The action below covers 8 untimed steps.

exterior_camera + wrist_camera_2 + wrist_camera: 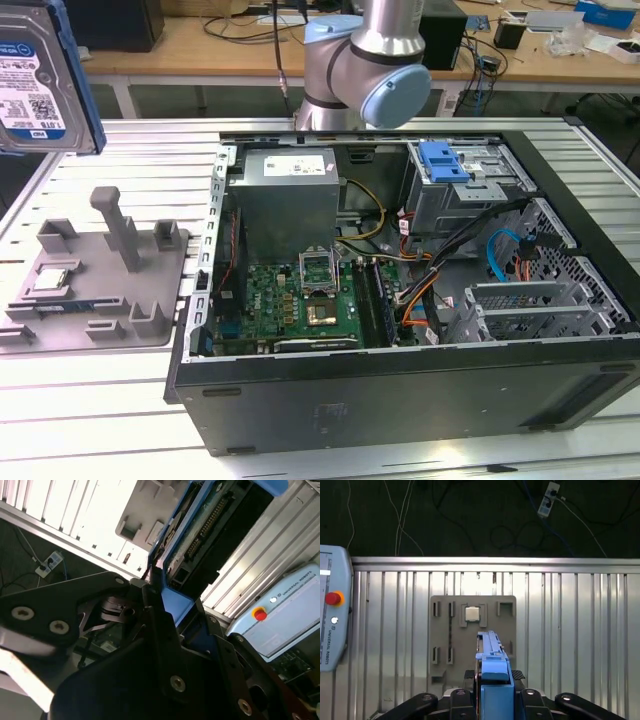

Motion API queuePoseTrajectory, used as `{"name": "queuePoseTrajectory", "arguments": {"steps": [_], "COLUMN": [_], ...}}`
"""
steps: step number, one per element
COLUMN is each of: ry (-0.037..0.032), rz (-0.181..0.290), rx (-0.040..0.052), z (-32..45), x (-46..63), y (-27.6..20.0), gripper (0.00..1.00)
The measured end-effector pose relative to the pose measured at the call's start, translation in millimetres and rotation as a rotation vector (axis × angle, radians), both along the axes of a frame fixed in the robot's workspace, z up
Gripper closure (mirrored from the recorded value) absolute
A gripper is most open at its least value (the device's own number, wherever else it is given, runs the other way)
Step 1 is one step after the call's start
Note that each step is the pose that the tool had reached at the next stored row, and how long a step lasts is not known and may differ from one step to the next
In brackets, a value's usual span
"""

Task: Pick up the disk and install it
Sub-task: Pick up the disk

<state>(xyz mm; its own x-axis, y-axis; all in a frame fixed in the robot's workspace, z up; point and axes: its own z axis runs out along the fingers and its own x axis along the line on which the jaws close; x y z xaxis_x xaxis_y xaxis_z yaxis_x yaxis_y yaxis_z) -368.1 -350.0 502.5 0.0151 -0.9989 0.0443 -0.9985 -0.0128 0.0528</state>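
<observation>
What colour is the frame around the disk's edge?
The frame of the disk is blue, best seen in the exterior view.

- We see the disk (pixel 40 80) in the top corner on the exterior view's left, held up well above the table (pixel 100 400). Its silver face with the white-and-blue label is turned toward the camera, and a blue frame runs along its edge.
- In the first wrist view we see it edge-on, a thin upright blue strip over the grey fixture plate (pixel 440 630).
- In the second wrist view we see its circuit-board side and connector row. The gripper (pixel 157 587) is clamped on the blue frame's end.
</observation>
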Motion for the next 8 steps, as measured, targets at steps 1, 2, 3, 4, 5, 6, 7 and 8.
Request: {"name": "queuePoseTrajectory", "arguments": {"steps": [1,2,3,4,5,6,7,8], "ry": [0.0033,0.0066,0.0083,0.0096,0.0124,0.0142,0.0156,0.0173], "rz": [0.0,0.0,0.0,0.0,0.0,0.0,0.0,0.0], "rx": [0.0,0.0,0.0001,0.0,0.0,0.0,-0.0001,0.0001], "z": [1.2,2.4,3.1,3.7,4.8,5.6,6.2,6.9], "x": [5.8,11.6,14.9,17.4,22.7,26.0,28.9,32.8], "y": [-3.7,-7.4,-9.6,-11.2,-14.5,-16.7,-18.7,-21.3], "gripper": [0.63,0.63,0.63,0.63,0.63,0.63,0.63,0.63]}}
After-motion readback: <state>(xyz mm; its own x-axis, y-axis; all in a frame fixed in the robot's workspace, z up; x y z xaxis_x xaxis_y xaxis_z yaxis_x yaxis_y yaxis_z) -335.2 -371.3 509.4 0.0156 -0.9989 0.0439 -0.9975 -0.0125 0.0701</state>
